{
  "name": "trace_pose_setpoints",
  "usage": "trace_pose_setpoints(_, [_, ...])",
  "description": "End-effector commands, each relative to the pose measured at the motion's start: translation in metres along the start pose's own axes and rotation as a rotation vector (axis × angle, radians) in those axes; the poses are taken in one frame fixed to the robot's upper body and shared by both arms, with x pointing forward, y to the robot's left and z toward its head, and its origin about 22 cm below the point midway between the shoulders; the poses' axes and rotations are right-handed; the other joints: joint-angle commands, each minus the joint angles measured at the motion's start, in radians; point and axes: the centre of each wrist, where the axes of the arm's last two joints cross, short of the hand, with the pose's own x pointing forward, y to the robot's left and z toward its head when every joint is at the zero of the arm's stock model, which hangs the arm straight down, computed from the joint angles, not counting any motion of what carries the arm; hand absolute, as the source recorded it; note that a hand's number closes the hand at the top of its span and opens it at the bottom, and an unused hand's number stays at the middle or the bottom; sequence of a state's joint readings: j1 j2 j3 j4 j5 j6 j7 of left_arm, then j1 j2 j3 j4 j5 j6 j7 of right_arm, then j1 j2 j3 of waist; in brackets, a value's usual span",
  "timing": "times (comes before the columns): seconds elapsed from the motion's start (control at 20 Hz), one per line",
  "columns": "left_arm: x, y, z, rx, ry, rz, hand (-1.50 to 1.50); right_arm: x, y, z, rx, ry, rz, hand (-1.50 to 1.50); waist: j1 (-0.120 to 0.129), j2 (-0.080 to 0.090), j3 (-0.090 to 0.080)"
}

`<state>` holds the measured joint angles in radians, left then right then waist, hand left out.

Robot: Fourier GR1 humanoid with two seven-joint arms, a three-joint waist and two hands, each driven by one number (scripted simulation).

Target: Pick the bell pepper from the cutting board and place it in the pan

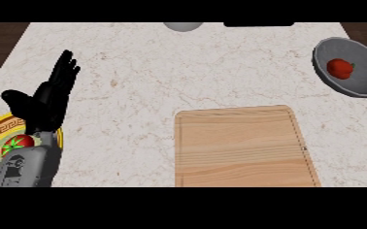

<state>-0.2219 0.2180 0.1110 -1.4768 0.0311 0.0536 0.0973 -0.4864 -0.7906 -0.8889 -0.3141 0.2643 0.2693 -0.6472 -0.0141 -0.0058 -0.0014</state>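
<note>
The bell pepper [341,68] is lying in the pan [329,53], far right of the released left hand [50,97]; the cutting board [243,148] is being left bare.

From where I stand, nothing readable: no words, labels, brand marks or numbers on the worktop [143,77], the cutting board [243,148] beside the pan [326,70], or the patterned plate [10,124] left of the board.

One rectangular light wooden cutting board [243,146], one round grey metal pan [335,53], one red bell pepper [341,68], one yellow-rimmed patterned plate [10,124], one red tomato with green stem [19,141], one grey rounded object [183,26] at the counter's far edge, one black hand [49,99].
</note>
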Motion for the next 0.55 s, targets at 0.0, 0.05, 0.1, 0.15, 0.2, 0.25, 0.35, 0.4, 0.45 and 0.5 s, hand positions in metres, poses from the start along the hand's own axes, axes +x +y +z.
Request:
trace_pose_setpoints(0.0, [0.0, 0.01, 0.012, 0.024, 0.004, -0.007, 0.0, -0.005, -0.032, 0.024, 0.017, -0.013, -0.019, -1.5, -0.012, -0.006, -0.002])
trace_pose_setpoints(0.05, [0.007, 0.001, 0.007, 0.027, -0.005, 0.004, 0.0, -0.015, -0.03, 0.036, 0.012, -0.009, -0.016, -1.5, -0.013, -0.005, -0.002])
trace_pose_setpoints(0.1, [0.009, -0.013, 0.008, 0.03, 0.0, 0.002, 0.0, 0.003, -0.046, 0.027, 0.016, -0.032, 0.009, -1.5, -0.02, -0.008, -0.003])
trace_pose_setpoints(0.15, [0.007, 0.002, 0.012, 0.017, 0.004, -0.007, 0.0, 0.008, -0.043, 0.024, 0.032, -0.019, -0.015, -1.5, -0.014, -0.007, -0.003])
trace_pose_setpoints(0.2, [-0.001, -0.012, 0.012, 0.03, 0.006, -0.007, 0.0, 0.007, -0.051, 0.033, 0.068, -0.005, 0.004, -1.5, -0.027, -0.009, -0.005])
trace_pose_setpoints(0.25, [-0.006, 0.002, 0.022, 0.033, 0.014, 0.003, 0.0, -0.009, -0.046, 0.05, 0.048, 0.003, -0.008, -1.5, -0.016, -0.007, -0.004])
trace_pose_setpoints(0.35, [0.007, 0.0, 0.013, 0.019, 0.01, -0.004, 0.0, 0.012, -0.039, 0.036, 0.064, -0.009, 0.028, -1.5, -0.017, -0.007, -0.004])
trace_pose_setpoints(0.4, [-0.013, 0.01, 0.009, 0.028, -0.003, 0.002, 0.0, 0.002, -0.032, 0.049, 0.071, 0.011, 0.032, -1.5, -0.018, -0.003, -0.004])
trace_pose_setpoints(0.45, [-0.021, -0.009, 0.019, 0.007, 0.009, 0.005, 0.0, 0.01, -0.046, 0.057, 0.037, -0.012, 0.048, -1.5, -0.014, -0.002, -0.003])
trace_pose_setpoints(0.5, [0.01, -0.01, -0.001, 0.018, -0.008, -0.004, 0.0, 0.014, -0.039, 0.058, 0.056, 0.006, 0.066, -1.5, -0.015, -0.002, -0.003])
